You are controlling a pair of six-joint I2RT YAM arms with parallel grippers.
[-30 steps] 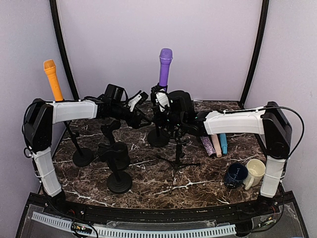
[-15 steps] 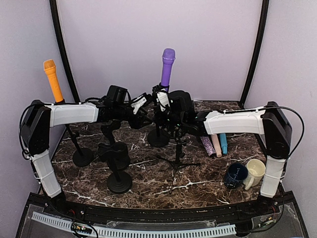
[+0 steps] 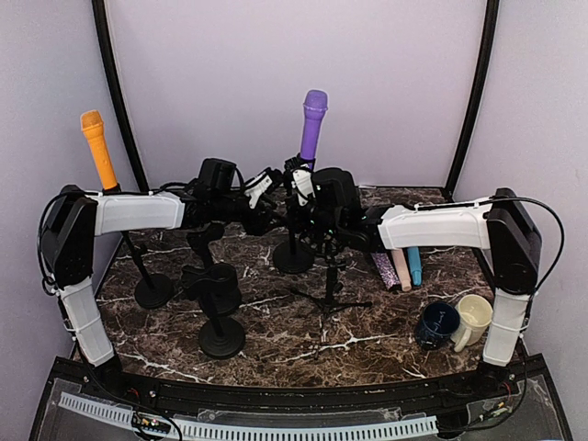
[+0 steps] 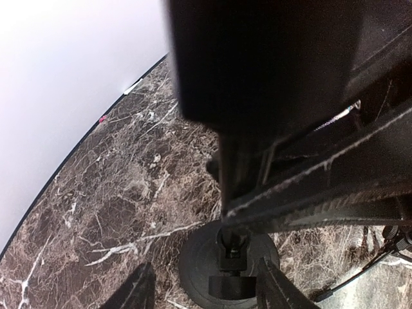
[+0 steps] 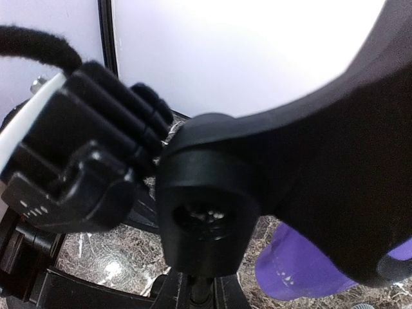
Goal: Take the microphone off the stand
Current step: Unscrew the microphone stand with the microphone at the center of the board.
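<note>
The purple microphone (image 3: 312, 124) stands upright in the clip of a black stand (image 3: 294, 255) at the back middle. My right gripper (image 3: 302, 186) is at the stand just below the microphone. In the right wrist view its fingers (image 5: 199, 293) are shut on the thin stand pole under the black clip (image 5: 206, 215), and a purple shape (image 5: 309, 270) shows at lower right. My left gripper (image 3: 273, 181) reaches in from the left. Its fingers (image 4: 206, 290) are open either side of the pole, above the round stand base (image 4: 193, 270), without touching it.
An orange microphone (image 3: 97, 147) stands on its stand (image 3: 153, 291) at far left. Two empty stands (image 3: 220, 338) (image 3: 213, 285) and a small tripod (image 3: 331, 299) are in front. Three microphones (image 3: 401, 268) lie at right, near a blue mug (image 3: 437, 323) and a cream mug (image 3: 473, 317).
The purple microphone's head has shifted slightly right. My left gripper has moved closer to the stand and its fingers have narrowed. The right arm has barely moved.
</note>
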